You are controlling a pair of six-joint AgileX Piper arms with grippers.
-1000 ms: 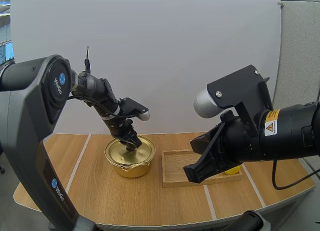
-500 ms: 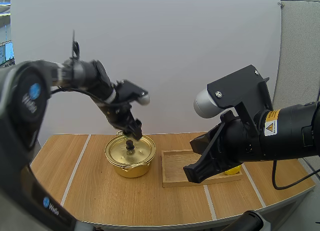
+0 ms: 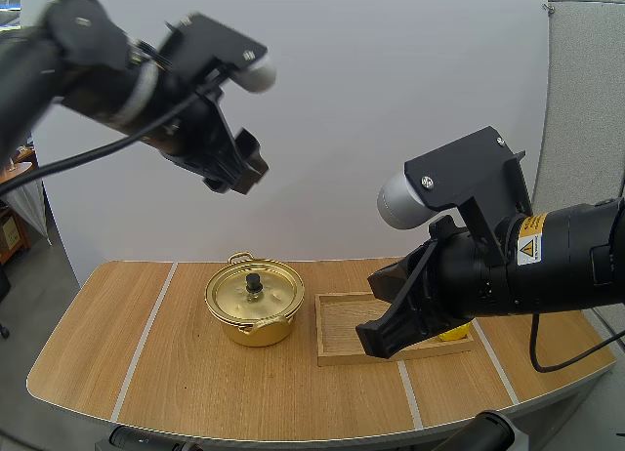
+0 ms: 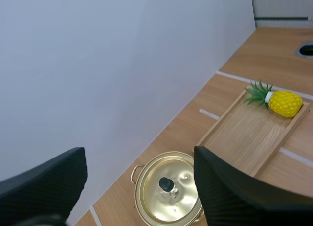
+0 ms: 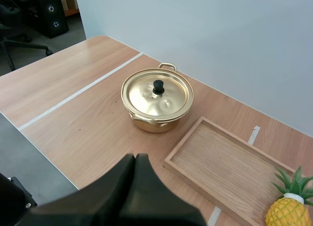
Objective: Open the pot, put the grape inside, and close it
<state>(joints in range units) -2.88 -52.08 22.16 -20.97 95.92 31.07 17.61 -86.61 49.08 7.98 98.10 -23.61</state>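
Note:
A gold pot (image 3: 254, 303) stands on the table's left-middle, its lid on with the black knob (image 3: 254, 282) upright. My left gripper (image 3: 234, 174) hangs high above the pot, open and holding nothing. In the left wrist view its fingers (image 4: 222, 192) stand wide apart over the pot (image 4: 168, 192). My right gripper (image 3: 379, 336) hovers over the wooden tray (image 3: 337, 326), shut on nothing. In the right wrist view it forms one dark wedge (image 5: 135, 158) at the bottom edge, below the pot (image 5: 157, 100).
The wooden tray (image 5: 230, 165) lies right of the pot with a small yellow pineapple (image 5: 288, 212) at its far right end (image 4: 283, 102). Bare tabletop (image 3: 146, 353) lies left of and in front of the pot.
My left gripper has come off the lid's knob and risen high above the pot. The lid stays on the pot. The right arm has not moved.

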